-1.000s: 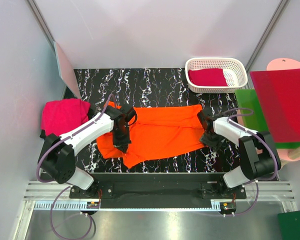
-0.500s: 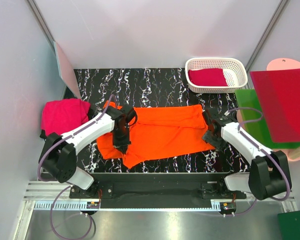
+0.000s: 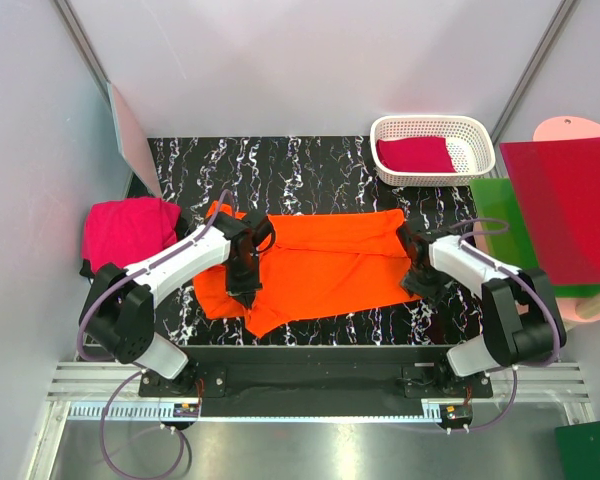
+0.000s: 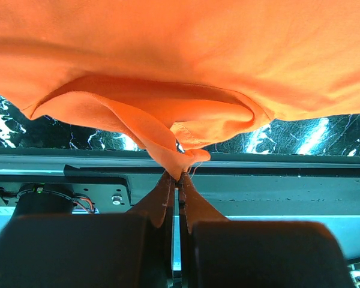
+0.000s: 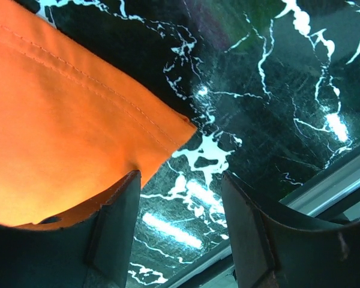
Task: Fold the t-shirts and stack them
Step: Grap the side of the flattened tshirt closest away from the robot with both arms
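At back right, white lattice plastic basket [image 3: 432, 122] holds folded crimson t-shirt [image 3: 415, 154]. Bright orange t-shirt [image 3: 320, 262] spreads mid black marbled bench [image 3: 310, 170], open room behind. Left claw [image 4: 177, 186] pinches its near hem; right claw [image 5: 180, 192] gapes at right corner, empty.

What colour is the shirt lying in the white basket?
The shirt is crimson, best seen in the top external view.
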`<state>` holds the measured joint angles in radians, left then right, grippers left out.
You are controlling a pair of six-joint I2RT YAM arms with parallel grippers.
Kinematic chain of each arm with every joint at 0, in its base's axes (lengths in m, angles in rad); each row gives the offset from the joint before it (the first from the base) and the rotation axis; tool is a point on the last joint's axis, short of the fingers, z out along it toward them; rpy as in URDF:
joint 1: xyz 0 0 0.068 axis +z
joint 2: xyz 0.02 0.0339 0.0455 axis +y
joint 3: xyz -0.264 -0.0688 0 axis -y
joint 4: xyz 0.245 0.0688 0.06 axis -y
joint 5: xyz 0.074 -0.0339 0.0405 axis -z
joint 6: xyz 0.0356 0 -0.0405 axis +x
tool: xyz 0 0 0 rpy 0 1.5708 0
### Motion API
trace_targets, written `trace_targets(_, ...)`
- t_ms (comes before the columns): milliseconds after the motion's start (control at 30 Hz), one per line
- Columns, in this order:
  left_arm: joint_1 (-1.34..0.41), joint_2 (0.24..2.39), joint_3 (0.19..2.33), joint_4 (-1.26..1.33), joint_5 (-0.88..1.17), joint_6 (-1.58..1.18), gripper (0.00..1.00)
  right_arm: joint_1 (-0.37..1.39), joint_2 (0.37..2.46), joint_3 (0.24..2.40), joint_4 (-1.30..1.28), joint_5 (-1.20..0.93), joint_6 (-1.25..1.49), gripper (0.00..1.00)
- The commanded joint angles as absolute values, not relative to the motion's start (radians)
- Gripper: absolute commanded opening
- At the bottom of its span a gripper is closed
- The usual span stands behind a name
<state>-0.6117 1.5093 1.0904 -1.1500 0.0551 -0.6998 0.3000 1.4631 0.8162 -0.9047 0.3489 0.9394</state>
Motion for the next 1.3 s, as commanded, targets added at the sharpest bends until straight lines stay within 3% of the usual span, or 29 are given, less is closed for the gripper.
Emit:
trace_targets(0,-0.611,1.503,1.094,-1.14,0.055,-0.692,0.0,0.296,1.523,0.862,-0.871,0.367,0.934,0.64)
trace_targets(267,-0.611,1.506,1.103,-1.146,0.051,-0.701,0.0,0.296,1.629,0.891,-0.805,0.374,0.933,0.58)
trace_targets(300,-0.611,1.503,1.103,-1.146,0.051,-0.703,0.0,0.296,1.656,0.897,-0.799,0.377,0.928,0.36)
trace_targets(333,-0.611,1.503,1.103,-1.146,0.052,-0.704,0.0,0.296,1.669,0.906,-0.798,0.379,0.928,0.04)
trace_targets(367,-0.611,1.502,1.104,-1.15,0.052,-0.706,0.0,0.296,1.683,0.923,-0.798,0.379,0.927,0.01)
trace_targets(567,-0.611,1.486,1.111,-1.164,0.038,-0.71,0.0,0.296,1.738,0.956,-0.796,0.374,0.902,0.0)
trace_targets(1067,-0.594,1.482,1.241,-1.204,-0.05,-0.742,0.0,0.296,1.384,0.969,-0.876,0.348,0.838,0.0)
trace_targets(1267,-0.52,1.474,1.342,-1.203,-0.107,-0.769,0.0,0.296,1.437,1.051,-0.87,0.414,0.764,0.0)
